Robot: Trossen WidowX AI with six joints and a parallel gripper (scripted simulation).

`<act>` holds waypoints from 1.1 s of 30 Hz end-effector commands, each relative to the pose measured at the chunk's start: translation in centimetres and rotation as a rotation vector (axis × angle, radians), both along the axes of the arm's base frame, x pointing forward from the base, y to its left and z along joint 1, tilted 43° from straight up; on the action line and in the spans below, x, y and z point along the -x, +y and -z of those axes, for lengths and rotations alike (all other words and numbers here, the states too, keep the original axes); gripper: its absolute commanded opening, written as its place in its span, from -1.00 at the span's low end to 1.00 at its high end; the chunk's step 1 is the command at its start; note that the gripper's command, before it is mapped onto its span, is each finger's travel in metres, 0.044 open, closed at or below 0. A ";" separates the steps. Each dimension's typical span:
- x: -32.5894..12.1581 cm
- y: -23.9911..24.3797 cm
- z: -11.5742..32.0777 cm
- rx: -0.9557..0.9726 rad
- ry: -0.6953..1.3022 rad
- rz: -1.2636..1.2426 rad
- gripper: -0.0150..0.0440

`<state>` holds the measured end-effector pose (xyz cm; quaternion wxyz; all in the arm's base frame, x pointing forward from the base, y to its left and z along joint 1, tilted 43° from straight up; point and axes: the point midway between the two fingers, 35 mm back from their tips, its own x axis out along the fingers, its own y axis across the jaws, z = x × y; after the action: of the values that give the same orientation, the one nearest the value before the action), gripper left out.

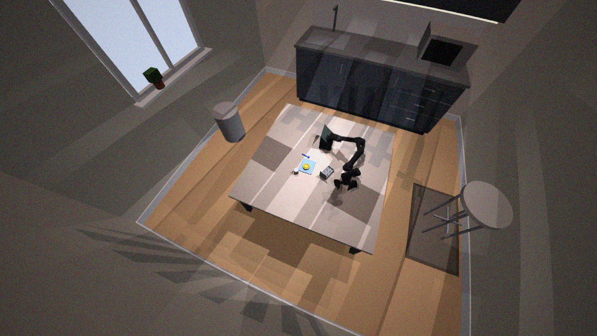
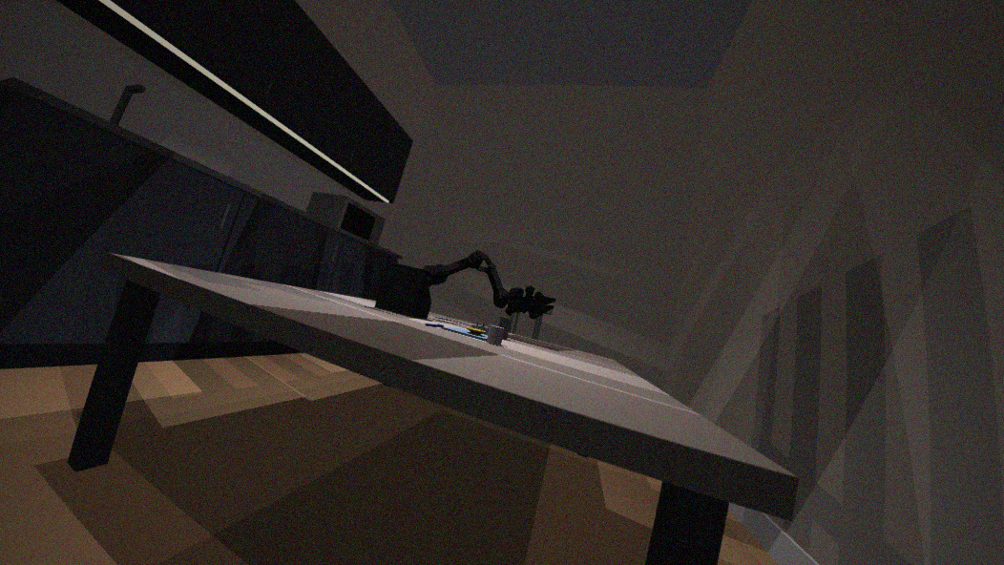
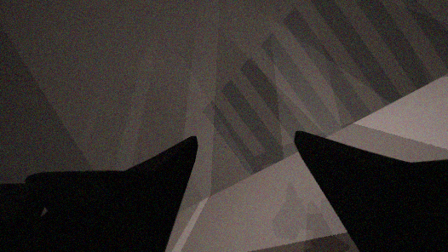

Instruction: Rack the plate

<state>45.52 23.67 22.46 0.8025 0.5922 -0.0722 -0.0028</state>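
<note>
The yellow plate [image 1: 306, 166] [image 2: 476, 330] lies flat on a light blue square mat [image 1: 311, 171]. The small grey dish rack [image 1: 327, 171] stands to the right of the mat in the top view; its rails and slots are too small to make out well. My black gripper [image 1: 344, 185] [image 2: 552, 304] [image 3: 246, 135] is open, with nothing between its fingers. It hangs above the table, right of the rack and away from the plate. Neither plate nor rack shows in the wrist view.
A blue utensil [image 1: 306, 155] lies just behind the mat. A small grey cup [image 1: 295, 171] [image 2: 495, 335] stands left of the mat in the top view. The arm's dark base [image 1: 326, 143] stands behind the rack, beside an upright dark panel. The table edge [image 2: 449, 383] runs along the front.
</note>
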 end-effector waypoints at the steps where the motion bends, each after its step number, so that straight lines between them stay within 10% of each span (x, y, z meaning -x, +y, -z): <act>1: 0.0 0.0 0.0 0.003 0.001 0.000 0.86; 33: -5.6 -9.8 16.8 0.762 0.583 -0.185 0.86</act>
<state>51.35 15.40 8.26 0.9453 0.2670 0.1748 -0.0677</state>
